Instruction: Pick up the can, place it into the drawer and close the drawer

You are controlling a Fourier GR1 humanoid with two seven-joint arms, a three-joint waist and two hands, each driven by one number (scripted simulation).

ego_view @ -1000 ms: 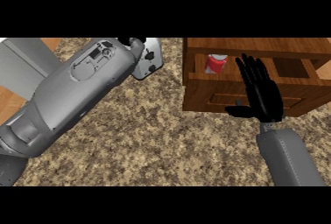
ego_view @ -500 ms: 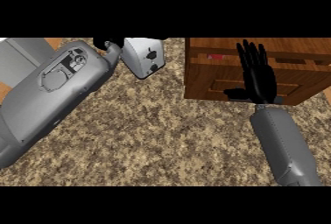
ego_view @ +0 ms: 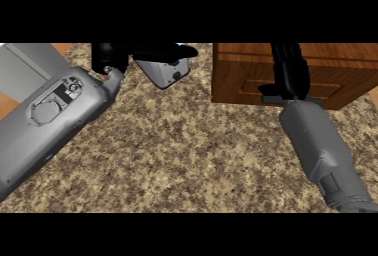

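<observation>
The brown wooden drawer cabinet (ego_view: 295, 75) stands at the upper right of the speckled brown-and-tan granite counter (ego_view: 192, 150). Its front panel, with a recessed rectangular handle groove, faces down the view and looks flush with the cabinet body; no opening into the drawer shows. The can cannot be seen anywhere: not on the counter, not in either hand, and the drawer's inside is hidden behind the closed-looking front.

The black right hand (ego_view: 290, 70) lies flat against the cabinet's front and top, its fingers stretched straight up over the wood toward the view's upper edge, the thumb sticking out sideways to the left at the level of the handle groove. It holds nothing; the fingers are extended and touch the wooden face. Its grey right forearm (ego_view: 321, 150) runs down from the cabinet's lower edge toward the lower right of the view.

The black left hand (ego_view: 122, 55) shows well to the left of the cabinet, near the view's upper edge, above the end of the broad grey left forearm (ego_view: 52, 120), which fills the left side. Only dark parts of it show, and whether its fingers are straight or curled cannot be told. Just right of it, between it and the cabinet, stands a grey object with dark marks on the counter.
</observation>
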